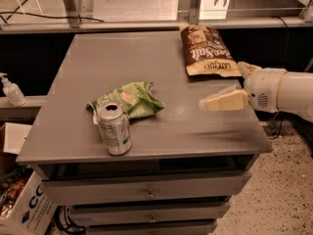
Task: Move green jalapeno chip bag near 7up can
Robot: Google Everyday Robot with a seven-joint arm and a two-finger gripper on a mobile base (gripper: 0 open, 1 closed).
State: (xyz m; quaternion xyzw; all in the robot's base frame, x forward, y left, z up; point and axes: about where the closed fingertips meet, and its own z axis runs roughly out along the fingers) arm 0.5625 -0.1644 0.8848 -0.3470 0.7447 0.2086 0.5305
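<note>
The green jalapeno chip bag point(131, 99) lies crumpled on the grey table point(146, 53), left of centre. The 7up can point(113, 128) stands upright right in front of it, at its front left edge, and looks to be touching it. My gripper point(222, 89) is over the table's right side, well to the right of the bag. It is open and holds nothing, with one cream finger point(225, 102) pointing left toward the bag.
A larger brown-and-cream chip bag point(208, 50) lies flat at the table's back right, just behind my gripper. Drawers point(146, 192) sit under the tabletop. A hand-sanitiser bottle point(11, 91) stands on a ledge at the left, and a cardboard box point(24, 209) on the floor.
</note>
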